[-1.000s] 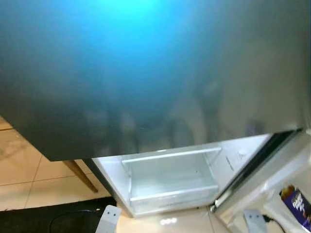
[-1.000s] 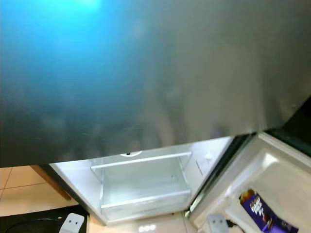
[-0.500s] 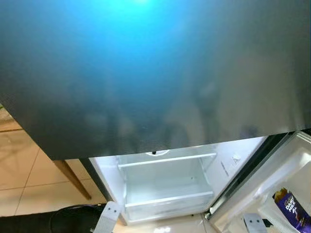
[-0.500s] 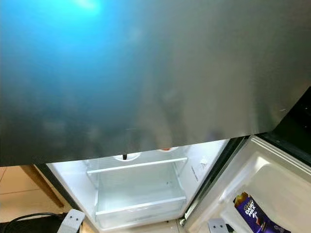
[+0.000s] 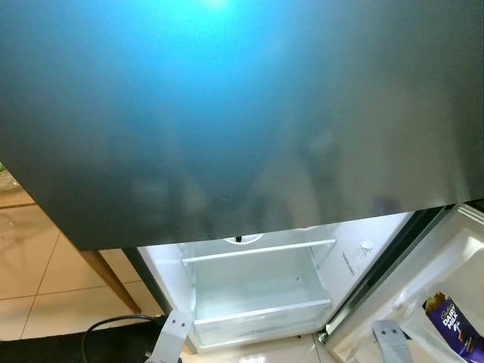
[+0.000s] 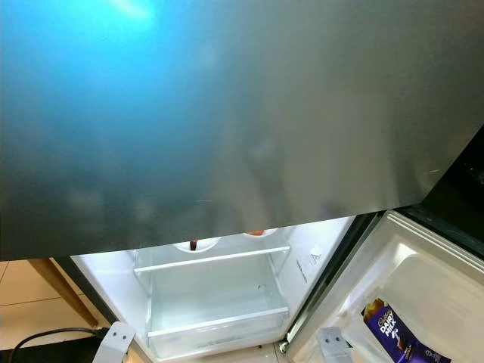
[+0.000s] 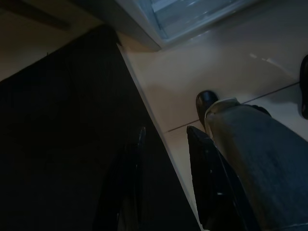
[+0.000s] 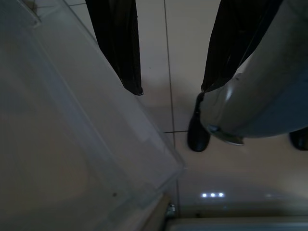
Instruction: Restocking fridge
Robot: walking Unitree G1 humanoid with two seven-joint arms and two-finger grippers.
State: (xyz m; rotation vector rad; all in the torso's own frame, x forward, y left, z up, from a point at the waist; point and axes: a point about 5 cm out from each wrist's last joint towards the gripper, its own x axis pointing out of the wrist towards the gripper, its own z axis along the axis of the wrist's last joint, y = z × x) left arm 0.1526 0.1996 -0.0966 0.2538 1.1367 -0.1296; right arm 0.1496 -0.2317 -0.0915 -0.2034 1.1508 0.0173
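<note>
Left eye view is mostly getting hogged by the dark grey upper door (image 5: 242,113) of the fridge, which is sitting right in front of the head camera. Below it, at about 6 o'clock, the lower compartment (image 5: 261,291) is standing open and lit, with a clear crisper drawer (image 6: 215,302) that's looking bare as far as I can see. Its door (image 6: 423,287) is swinging out toward 4 o'clock, and a purple chocolate bar (image 6: 392,331) is sitting in the door shelf, wrapper facing up, flat and slightly tilted (reads like Dairy Milk).

Both arms are hanging idle down by the floor. The left gripper (image 7: 163,144) is pointing at the tiles beside a dark mat (image 7: 57,144), fingers apart with nothing between them. The right gripper (image 8: 173,89) is likewise spread and carrying nothing, hovering just above the clear edge of the door shelf (image 8: 72,144).

What I'm worrying about: I'm standing very close, so bending or stepping forward is probably going to bump the head into that upper door. The right arm is also risking a clip on the door shelf if I raise it carelessly. There's a black cable (image 5: 113,327) attached to my left gripper at 7 o'clock too, which is looking like a snag hazard.
</note>
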